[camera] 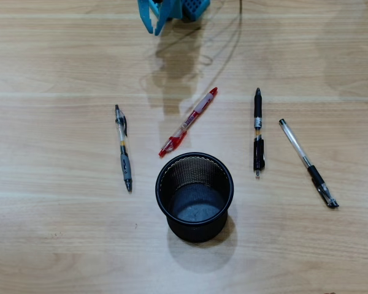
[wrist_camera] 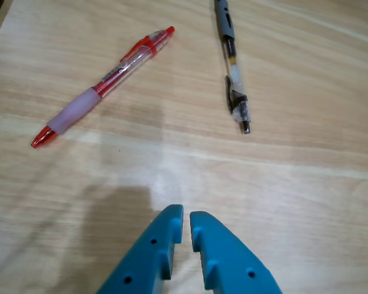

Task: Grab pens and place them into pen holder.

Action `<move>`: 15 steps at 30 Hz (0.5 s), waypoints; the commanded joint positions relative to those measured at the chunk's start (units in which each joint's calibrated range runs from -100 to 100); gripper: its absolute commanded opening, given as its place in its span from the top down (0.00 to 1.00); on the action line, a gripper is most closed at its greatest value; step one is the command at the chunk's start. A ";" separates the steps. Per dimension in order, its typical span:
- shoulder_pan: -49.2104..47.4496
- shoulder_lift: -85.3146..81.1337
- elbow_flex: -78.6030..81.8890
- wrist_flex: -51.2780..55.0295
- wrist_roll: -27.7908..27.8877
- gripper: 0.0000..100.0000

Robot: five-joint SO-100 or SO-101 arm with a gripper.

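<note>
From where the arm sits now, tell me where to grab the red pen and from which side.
Grip the red pen around the middle of its barrel, coming straight down from above. It lies flat and diagonal on the table, clear of the black cup in the overhead view, so turn the tool to close across the barrel. The tool looks nearly shut; open it first.

In the overhead view, the pen holder (camera: 194, 196) is standing on the table (camera: 49, 245), low and central. Four pens are lying around its upper side: one (camera: 123, 147) to its left, one (camera: 188, 121) slanting just above its rim, one (camera: 257, 131) to its right, one (camera: 308, 163) lying farthest right
</note>
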 commanded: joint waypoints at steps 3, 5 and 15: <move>0.70 5.70 -2.49 -0.93 -5.45 0.98; 0.70 11.41 -5.37 -2.22 -5.80 0.98; -0.02 48.79 -26.92 -11.95 -5.60 0.98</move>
